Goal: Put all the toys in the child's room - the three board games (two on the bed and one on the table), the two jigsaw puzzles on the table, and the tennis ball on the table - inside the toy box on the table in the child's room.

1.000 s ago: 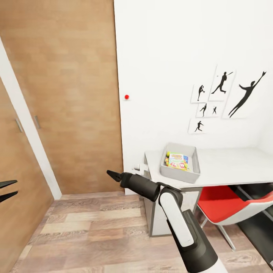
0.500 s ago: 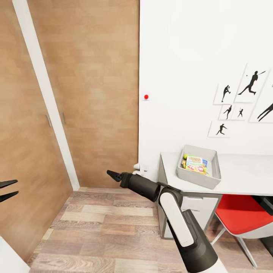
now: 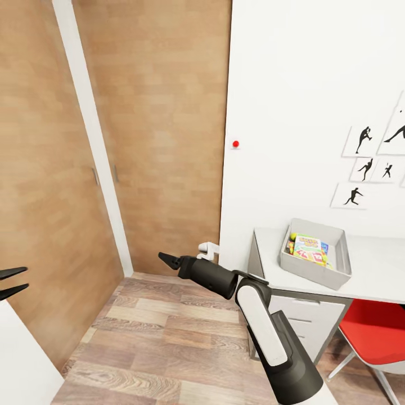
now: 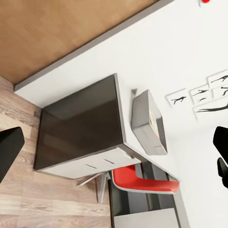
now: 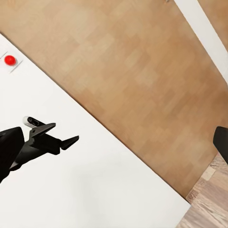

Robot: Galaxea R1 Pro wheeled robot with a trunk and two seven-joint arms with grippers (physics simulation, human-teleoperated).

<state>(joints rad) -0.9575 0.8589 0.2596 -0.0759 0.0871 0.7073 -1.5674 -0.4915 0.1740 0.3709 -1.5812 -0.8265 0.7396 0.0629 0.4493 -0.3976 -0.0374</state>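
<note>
Colourful game boxes (image 3: 308,249) were seen packed in the toy box (image 3: 337,256) on the tabletop (image 3: 377,270); both arms' jaws were spread, nothing held.

table (image 3: 377,270) cut off, box contents perhaps games

Head camera looks forward and down from above both arms — wood floor (image 3: 169,337) close below, the table (image 3: 371,270) farther off to the right of the right gripper (image 3: 169,261). Left wrist camera faces that same table (image 4: 80,128) and the toy box (image 4: 148,123) from well back, tilted. Right wrist camera points at the wood wall (image 5: 128,71) — the 3 views share the red wall dot (image 5: 9,60).
</note>
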